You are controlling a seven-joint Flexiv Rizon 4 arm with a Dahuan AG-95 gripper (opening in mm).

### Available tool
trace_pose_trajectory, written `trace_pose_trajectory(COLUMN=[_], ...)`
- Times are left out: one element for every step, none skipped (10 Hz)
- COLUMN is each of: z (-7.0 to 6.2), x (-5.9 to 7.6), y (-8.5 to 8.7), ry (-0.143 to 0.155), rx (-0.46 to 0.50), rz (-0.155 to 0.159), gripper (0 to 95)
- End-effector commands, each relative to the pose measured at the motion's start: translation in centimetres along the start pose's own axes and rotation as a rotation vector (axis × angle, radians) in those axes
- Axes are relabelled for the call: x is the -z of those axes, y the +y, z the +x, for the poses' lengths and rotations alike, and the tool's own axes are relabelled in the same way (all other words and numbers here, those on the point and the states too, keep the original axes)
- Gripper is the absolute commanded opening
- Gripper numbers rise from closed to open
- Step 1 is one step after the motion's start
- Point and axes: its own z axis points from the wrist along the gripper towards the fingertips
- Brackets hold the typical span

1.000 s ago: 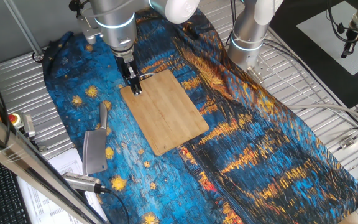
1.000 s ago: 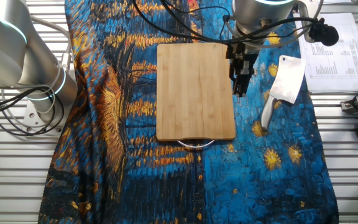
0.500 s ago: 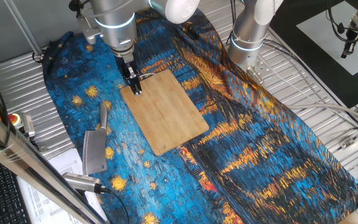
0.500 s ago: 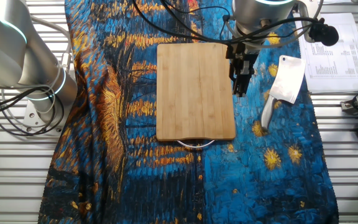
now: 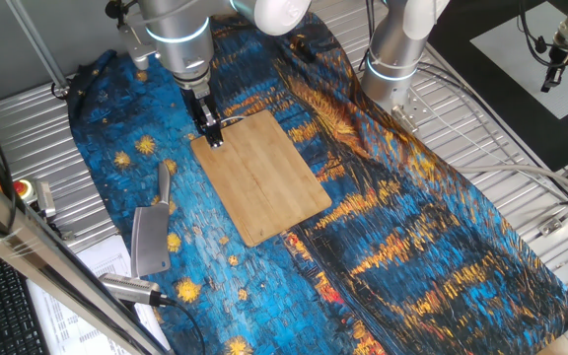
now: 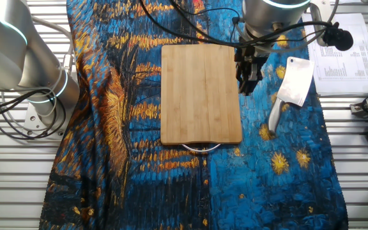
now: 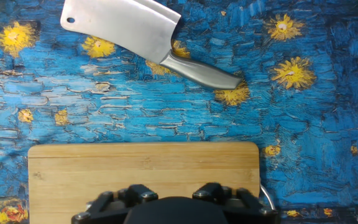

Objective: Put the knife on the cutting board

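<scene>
The grey metal knife (image 5: 149, 240) lies flat on the blue painted cloth, left of the cutting board (image 5: 262, 177). It also shows in the other fixed view (image 6: 297, 82) and at the top of the hand view (image 7: 123, 25), handle pointing right. The bamboo cutting board (image 6: 200, 92) lies flat and bare, with its wire loop at one end; its long edge shows in the hand view (image 7: 142, 168). My gripper (image 5: 213, 138) (image 6: 248, 83) hangs high above the board's edge nearest the knife. Its fingers are partly open and empty. Only its knuckles show in the hand view (image 7: 173, 199).
A silver-and-black cylindrical tool (image 5: 131, 288) and printed papers (image 5: 97, 266) lie beyond the knife at the table's edge. A second arm's base (image 5: 392, 59) stands on the far side of the board. A red button (image 5: 23, 187) sits by the frame.
My gripper has barely moved. The knife and the board have not moved.
</scene>
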Motion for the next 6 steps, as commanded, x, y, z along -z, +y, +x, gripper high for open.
trace_pose_trajectory(z=[0.09,0.06,0.01,-0.3,-0.55,-0.9], x=[0.06,0.05,0.06,0.04,0.07,0.1], y=[0.0,-0.01,-0.03,-0.16,-0.26,-0.44], ry=[-0.001,-0.001,-0.001,0.003,0.006,0.01], rx=[0.002,0.005,0.009,0.023,0.028,0.034], rz=[0.0,0.0,0.0,0.0,0.0,0.0], gripper=[0.0,0.0,0.0,0.0,0.0,0.0])
